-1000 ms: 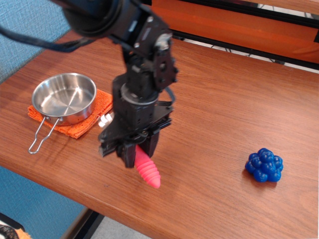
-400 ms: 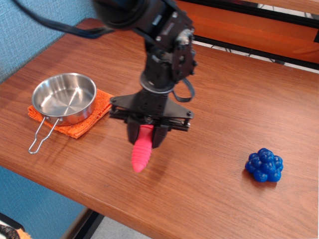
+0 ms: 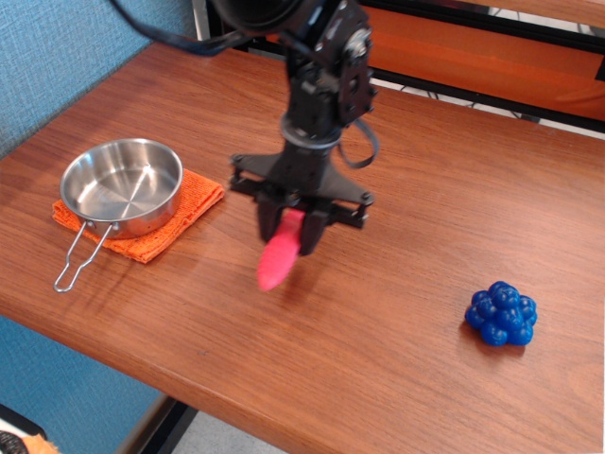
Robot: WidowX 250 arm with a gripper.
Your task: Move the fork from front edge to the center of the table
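The fork (image 3: 278, 259) shows only its ribbed pink-red handle, which hangs down and to the left, blurred, a little above the table (image 3: 425, 189). Its upper end is hidden between the fingers. My black gripper (image 3: 293, 230) is shut on the handle's upper end, above the middle of the reddish-brown wood tabletop, well back from the front edge.
A steel pan (image 3: 121, 186) with a wire handle (image 3: 78, 257) sits on an orange cloth (image 3: 170, 216) at the left. A blue bumpy toy (image 3: 502, 312) lies at the right. An orange panel (image 3: 454, 43) runs along the back.
My gripper has carried the fork away from the front edge toward the table's middle. The handle has swung from pointing right-down to left-down.
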